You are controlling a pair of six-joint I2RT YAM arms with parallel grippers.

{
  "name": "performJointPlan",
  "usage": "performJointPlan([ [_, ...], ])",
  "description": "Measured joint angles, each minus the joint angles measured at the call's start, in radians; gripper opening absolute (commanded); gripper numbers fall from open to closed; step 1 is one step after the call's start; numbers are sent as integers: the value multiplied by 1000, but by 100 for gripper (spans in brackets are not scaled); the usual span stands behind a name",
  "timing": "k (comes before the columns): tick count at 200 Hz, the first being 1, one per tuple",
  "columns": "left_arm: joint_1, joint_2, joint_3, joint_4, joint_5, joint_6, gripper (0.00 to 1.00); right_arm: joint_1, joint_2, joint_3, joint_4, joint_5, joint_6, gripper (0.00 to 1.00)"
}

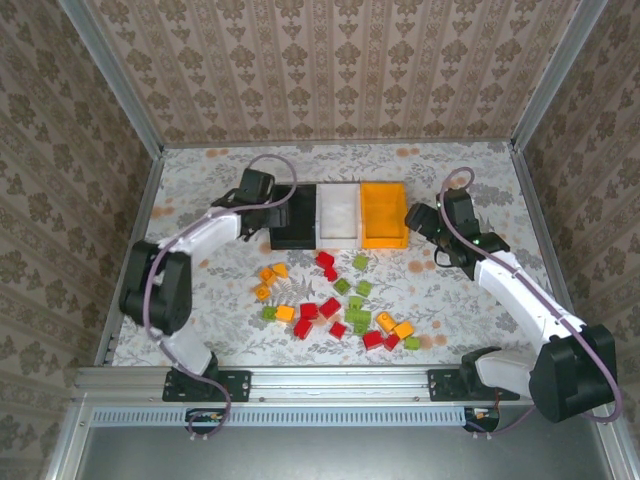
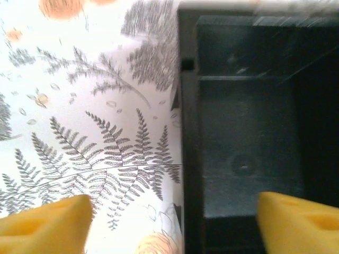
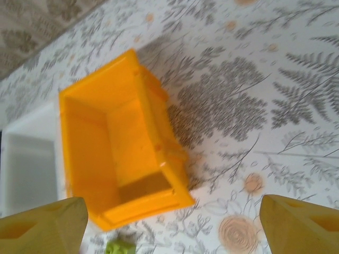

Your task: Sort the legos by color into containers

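Top external view: legos (image 1: 335,300) are scattered on the table (image 1: 200,180) near the black bin (image 1: 296,218), white bin (image 1: 338,212) and orange-yellow bin (image 1: 384,212). The left gripper (image 2: 172,211) and right gripper (image 3: 172,217) are spread wide, empty. The legos are judged light, rigid, slick (easily flicked); flat opposite sides are best pinched.

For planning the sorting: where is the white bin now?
In the top view, the white bin stands mid-table, between the black bin on the left and the orange bin on the right.
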Motion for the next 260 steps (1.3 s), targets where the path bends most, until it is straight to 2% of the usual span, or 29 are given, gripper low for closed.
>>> performJointPlan([
  [31, -19, -267, -117, 108, 59, -86, 100, 129, 27, 1, -12, -38, -16, 86],
  [47, -71, -381, -193, 176, 68, -128, 100, 205, 75, 0, -4, -40, 2, 84],
  [75, -173, -478, -314, 232, 67, -175, 100, 334, 203, -3, 46, -6, 81, 82],
  [104, -195, -528, -404, 242, 62, -214, 100, 420, 355, 26, 61, 71, 155, 79],
  [182, -200, -687, -533, 271, 22, -274, 100, 431, 569, 161, 86, 192, 228, 72],
  [230, -200, -738, -554, 267, -20, -279, 100, 431, 627, 178, 75, 197, 251, 62],
  [260, -200, -745, -561, 259, -43, -286, 100, 431, 629, 177, 76, 198, 256, 50],
])
